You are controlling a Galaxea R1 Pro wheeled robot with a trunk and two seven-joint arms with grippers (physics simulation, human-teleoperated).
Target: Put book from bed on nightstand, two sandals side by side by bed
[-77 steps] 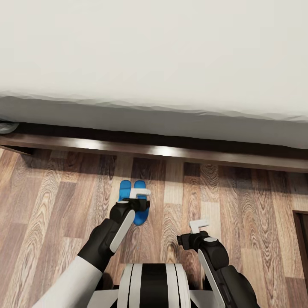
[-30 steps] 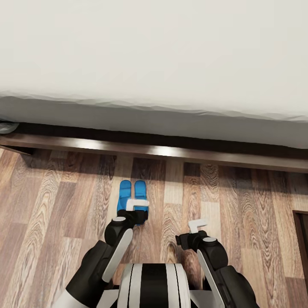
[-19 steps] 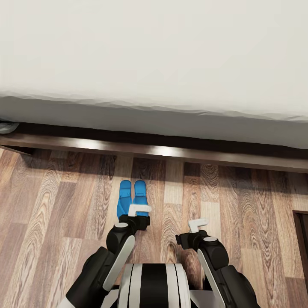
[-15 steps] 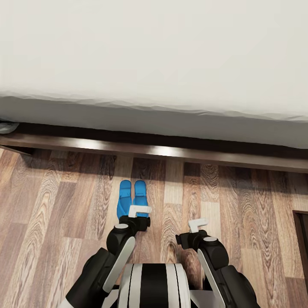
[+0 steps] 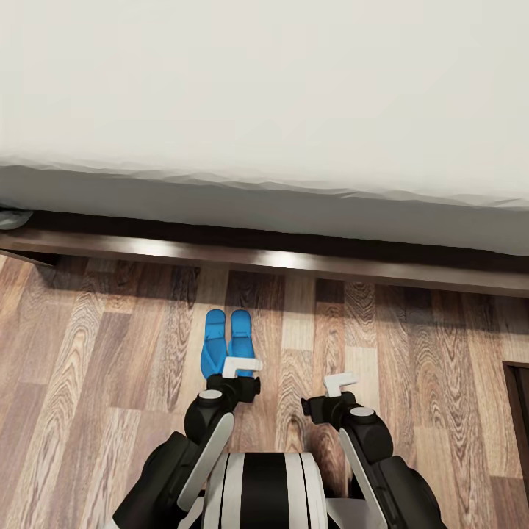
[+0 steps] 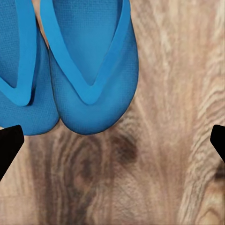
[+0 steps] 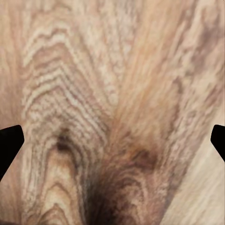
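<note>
While the head view takes in the off-white mattress of the bed (image 5: 264, 95) and its dark wooden frame rail (image 5: 294, 261), the left wrist view closes in on the two sandals (image 6: 89, 65), showing their thong straps and rounded ends resting flat on the plank floor (image 6: 154, 168), soles touching along their inner edges. From the head they (image 5: 228, 342) lie side by side near the bed's rail, pointing toward it. Dark furniture shows at the floor's right edge (image 5: 518, 411). The left gripper (image 5: 241, 365) hangs above the sandals' near ends, jaws spread wide and holding nothing. The right gripper (image 5: 339, 383) hovers over bare boards beside it, likewise released, its dark fingertips (image 7: 9, 140) well apart. Both forearms are folded close to the trunk (image 5: 264, 488).
</note>
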